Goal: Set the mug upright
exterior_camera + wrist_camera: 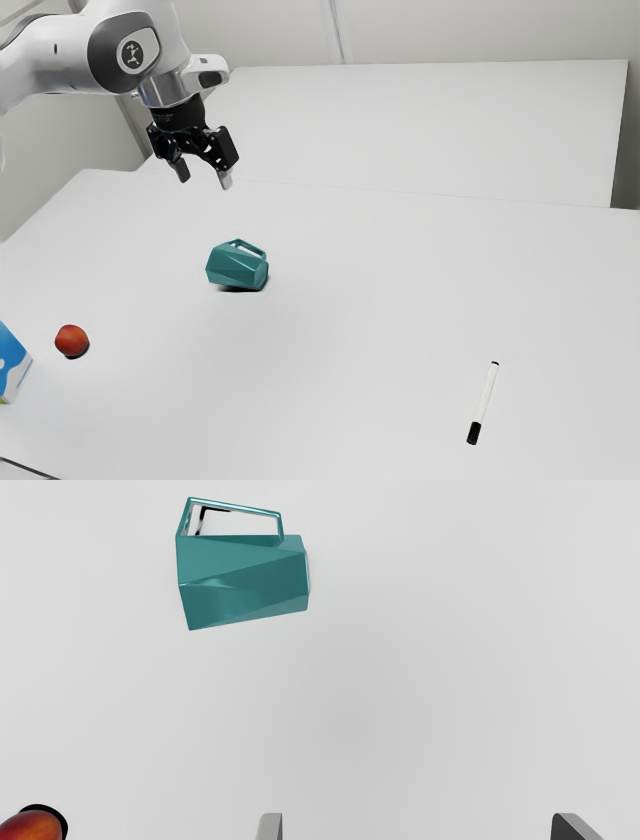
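Observation:
My gripper (204, 180) hangs high over the table in the exterior view, its two fingers spread with nothing between them. In the wrist view the gripper (417, 825) likewise has its fingertips wide apart. A teal faceted mug (236, 268) lies on its side on the table, below the gripper and well apart from it. Its handle is on the upper side in the exterior view. The wrist view gives the mug (242, 580) lying flat, beyond the fingertips, its handle loop fully visible.
A red-orange fruit (71, 340) sits near the exterior view's left, beside a blue and white carton (10, 362) at that edge. The fruit (32, 826) is also in the wrist view. A white marker with black cap (483, 403) lies toward the exterior view's right on the white table (350, 330).

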Controlling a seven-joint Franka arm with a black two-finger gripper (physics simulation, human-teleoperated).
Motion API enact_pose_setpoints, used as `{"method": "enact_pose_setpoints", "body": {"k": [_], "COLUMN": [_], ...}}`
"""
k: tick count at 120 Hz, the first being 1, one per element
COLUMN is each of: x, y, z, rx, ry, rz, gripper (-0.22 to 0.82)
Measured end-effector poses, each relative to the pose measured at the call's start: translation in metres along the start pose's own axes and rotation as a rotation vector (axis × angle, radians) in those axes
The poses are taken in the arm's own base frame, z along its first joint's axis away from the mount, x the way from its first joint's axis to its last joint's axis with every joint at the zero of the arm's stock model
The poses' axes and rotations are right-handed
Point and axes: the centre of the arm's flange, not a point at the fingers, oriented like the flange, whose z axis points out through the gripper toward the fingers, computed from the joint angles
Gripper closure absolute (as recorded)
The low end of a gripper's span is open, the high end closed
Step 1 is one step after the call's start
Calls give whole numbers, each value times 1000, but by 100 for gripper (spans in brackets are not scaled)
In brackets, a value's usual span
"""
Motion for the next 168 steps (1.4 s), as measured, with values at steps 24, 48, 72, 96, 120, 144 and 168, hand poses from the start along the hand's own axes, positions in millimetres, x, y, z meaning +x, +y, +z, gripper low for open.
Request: {"method": "enact_pose_setpoints", "body": {"k": [24, 48, 72, 96, 120, 144, 168], "x": [3, 13, 21, 30, 35, 38, 44], "y": [1, 0, -50, -116, -163, -206, -234], "z": [3, 7, 9, 42, 77, 118, 162], "rx": [0, -7, -27, -99, -217, -341, -463], "ry": [-4, -9, -16, -56, -69, -49, -6], "rz": [3, 1, -74, -151, -176, -192, -186], "gripper": [2, 2, 2, 2, 2, 2, 2]}}
